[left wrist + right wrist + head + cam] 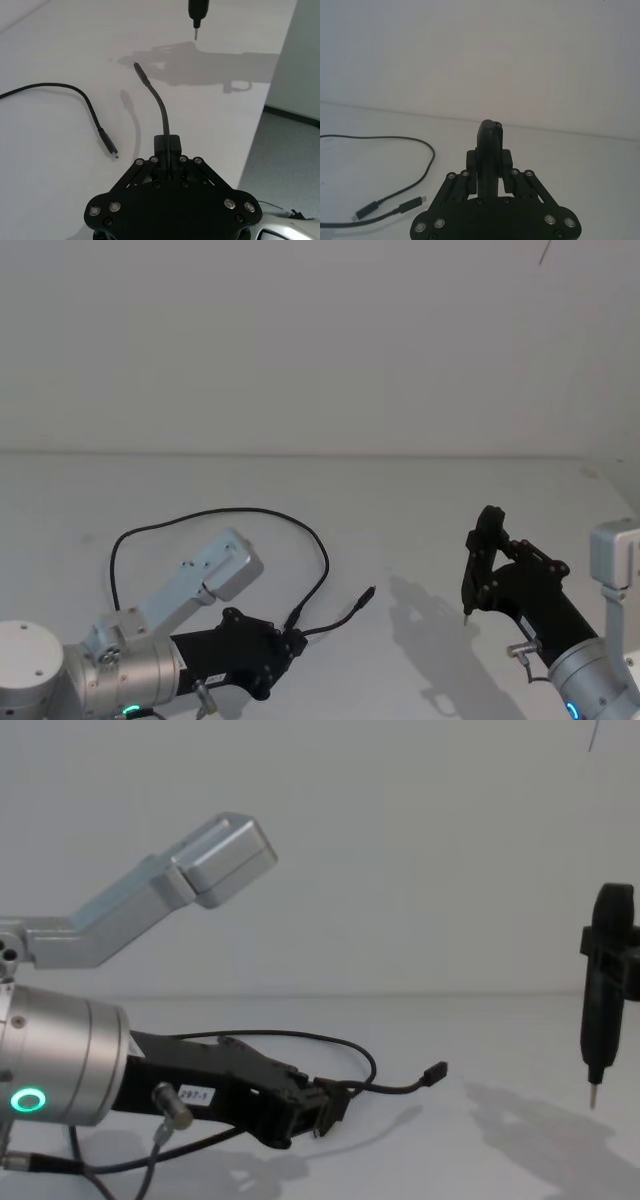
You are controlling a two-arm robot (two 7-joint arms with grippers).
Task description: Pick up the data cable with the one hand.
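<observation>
1. Left gripper: low over the near part of the table, reaching forward and toward the right. Its jaws are closed narrow on the cable, clamped a short way back from one end.

2. Held end: a short stub runs out past the jaws and curves upward. Its plug is clear of the surface, with the stub's own shadow lying apart from it on the table.

3. Rest of the cable: it lies flat in one wide loop on the left half of the table. The loop runs away from the gripper toward the wall and curves back. The free plug rests on the table just beside the jaws, not touching them.

4. Right gripper: well apart on the right, upright, with its pale tip pointing down and hovering above the table. Its shadow falls on the bare surface between the two grippers.

5. Clearances: the table between the raised plug and the right gripper is bare. The far table edge meets the wall well behind the loop. In the left wrist view a straight table edge runs close past the right gripper's shadow, with grey floor beyond.
</observation>
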